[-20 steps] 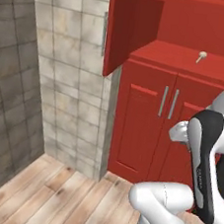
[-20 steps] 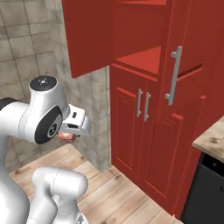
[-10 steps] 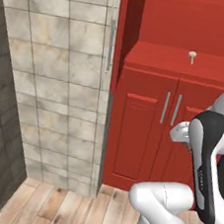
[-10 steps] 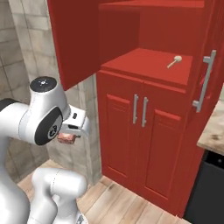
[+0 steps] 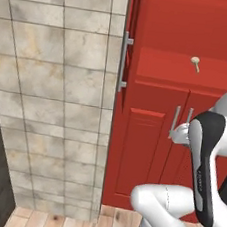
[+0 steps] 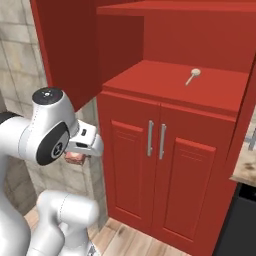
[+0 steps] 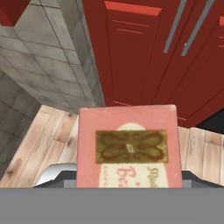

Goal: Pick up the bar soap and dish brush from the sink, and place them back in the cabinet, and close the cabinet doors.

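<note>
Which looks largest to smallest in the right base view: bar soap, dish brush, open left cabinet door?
1. Open left cabinet door.
2. Bar soap and dish brush: both look small and alike; the soap is nearer the camera and half hidden, so no ranking.

My count: one bar soap (image 7: 129, 148), one dish brush (image 6: 192, 75), two lower doors (image 6: 165, 175), two short handles (image 6: 155, 139).
</note>
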Tool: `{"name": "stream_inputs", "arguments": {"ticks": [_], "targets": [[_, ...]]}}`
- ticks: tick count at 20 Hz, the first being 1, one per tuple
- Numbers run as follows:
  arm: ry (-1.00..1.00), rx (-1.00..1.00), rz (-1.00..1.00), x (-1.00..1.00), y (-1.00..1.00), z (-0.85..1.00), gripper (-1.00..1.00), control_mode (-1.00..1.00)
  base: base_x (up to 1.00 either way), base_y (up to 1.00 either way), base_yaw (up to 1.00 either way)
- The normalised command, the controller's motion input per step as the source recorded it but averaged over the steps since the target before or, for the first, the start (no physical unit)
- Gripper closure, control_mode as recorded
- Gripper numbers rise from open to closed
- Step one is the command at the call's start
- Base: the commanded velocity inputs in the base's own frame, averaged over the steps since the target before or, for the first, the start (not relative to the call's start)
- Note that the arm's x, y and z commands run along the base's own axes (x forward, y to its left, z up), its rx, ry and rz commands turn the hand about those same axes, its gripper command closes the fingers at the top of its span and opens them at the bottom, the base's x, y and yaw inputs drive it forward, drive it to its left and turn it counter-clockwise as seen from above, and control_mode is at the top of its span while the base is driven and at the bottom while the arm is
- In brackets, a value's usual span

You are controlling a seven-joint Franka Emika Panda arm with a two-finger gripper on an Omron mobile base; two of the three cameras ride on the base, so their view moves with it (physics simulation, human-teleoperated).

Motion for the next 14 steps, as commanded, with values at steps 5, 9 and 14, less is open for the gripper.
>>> {"name": "stream_inputs", "arguments": {"ticks": [5,9,14], "targets": [[0.00,0.00,0.00,0.00,0.00,0.00,1.00,1.00,0.31,-0.31,-0.11],[0.00,0.00,0.00,0.00,0.00,0.00,1.00,1.00,0.31,-0.28,-0.13],[0.00,0.00,0.00,0.00,0.00,0.00,1.00,1.00,0.33,-0.15,-0.27]]}}
